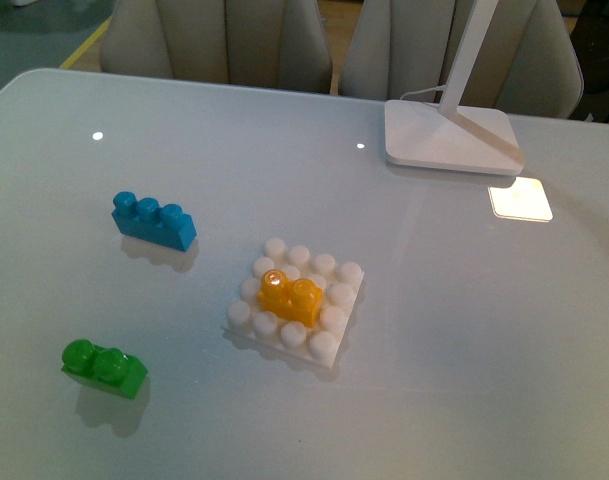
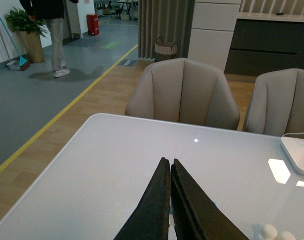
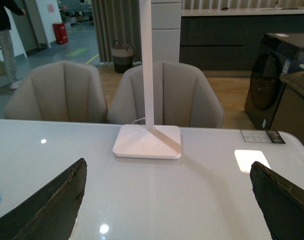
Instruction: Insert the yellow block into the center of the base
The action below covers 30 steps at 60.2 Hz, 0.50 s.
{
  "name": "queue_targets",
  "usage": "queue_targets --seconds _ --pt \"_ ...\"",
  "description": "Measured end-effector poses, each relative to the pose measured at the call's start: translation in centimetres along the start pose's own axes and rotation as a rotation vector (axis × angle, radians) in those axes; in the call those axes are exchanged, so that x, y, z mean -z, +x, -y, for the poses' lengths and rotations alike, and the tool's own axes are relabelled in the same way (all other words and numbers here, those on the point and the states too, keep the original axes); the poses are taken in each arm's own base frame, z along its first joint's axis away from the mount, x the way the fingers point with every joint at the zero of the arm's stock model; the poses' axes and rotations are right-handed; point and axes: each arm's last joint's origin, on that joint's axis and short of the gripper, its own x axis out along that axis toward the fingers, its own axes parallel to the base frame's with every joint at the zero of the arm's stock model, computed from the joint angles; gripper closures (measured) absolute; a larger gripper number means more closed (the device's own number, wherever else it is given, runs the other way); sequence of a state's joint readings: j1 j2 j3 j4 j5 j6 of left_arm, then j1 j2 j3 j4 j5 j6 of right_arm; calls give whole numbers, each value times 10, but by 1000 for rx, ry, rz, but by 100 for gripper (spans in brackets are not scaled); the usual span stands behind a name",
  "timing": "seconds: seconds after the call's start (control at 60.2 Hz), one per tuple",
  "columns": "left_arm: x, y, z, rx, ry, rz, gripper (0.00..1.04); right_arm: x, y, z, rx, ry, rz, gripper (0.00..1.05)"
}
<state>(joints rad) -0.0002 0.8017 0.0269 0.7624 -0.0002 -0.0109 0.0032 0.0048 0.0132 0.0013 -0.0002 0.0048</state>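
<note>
Sitting on the middle studs of the base point(image 1: 296, 302), a little below the centre of the front view, the yellow block point(image 1: 290, 296) is pressed among the white studs, with a ring of bare studs showing around it. The base lies flat on the pale table point(image 1: 464, 330). A blue brick point(image 1: 153, 220) lies to the left of centre, well apart from the base, and a green brick point(image 1: 104, 367) lies at the lower left, also well apart from it. At the upper right stands the lamp foot point(image 1: 450, 137), its stem rising out of the top of the frame, with a bright patch of reflected light just below and right of it. Neither arm appears in the front view. In the left wrist view the left gripper point(image 2: 170, 165) rises from the bottom edge with its two dark fingers point(image 2: 154, 210) pressed together, nothing between them; a few white studs of the base peek in at the lower right corner. In the right wrist view the right gripper point(image 3: 169, 187) is spread wide, one finger at the lower left and one at the lower right, holding nothing, with the lamp foot point(image 3: 148, 141) on the table between and beyond them. Beige chairs point(image 3: 164, 92) stand behind the table.
</note>
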Motion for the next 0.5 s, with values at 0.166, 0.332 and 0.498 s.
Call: queue_targets --seconds 0.166,0.332,0.498 --pt "-1 -11 0 0 0 5 102 0 0 0 0 0 0 9" --pt "-5 -19 0 0 0 16 102 0 0 0 0 0 -1 9" --pt "-6 -25 0 0 0 22 102 0 0 0 0 0 0 9"
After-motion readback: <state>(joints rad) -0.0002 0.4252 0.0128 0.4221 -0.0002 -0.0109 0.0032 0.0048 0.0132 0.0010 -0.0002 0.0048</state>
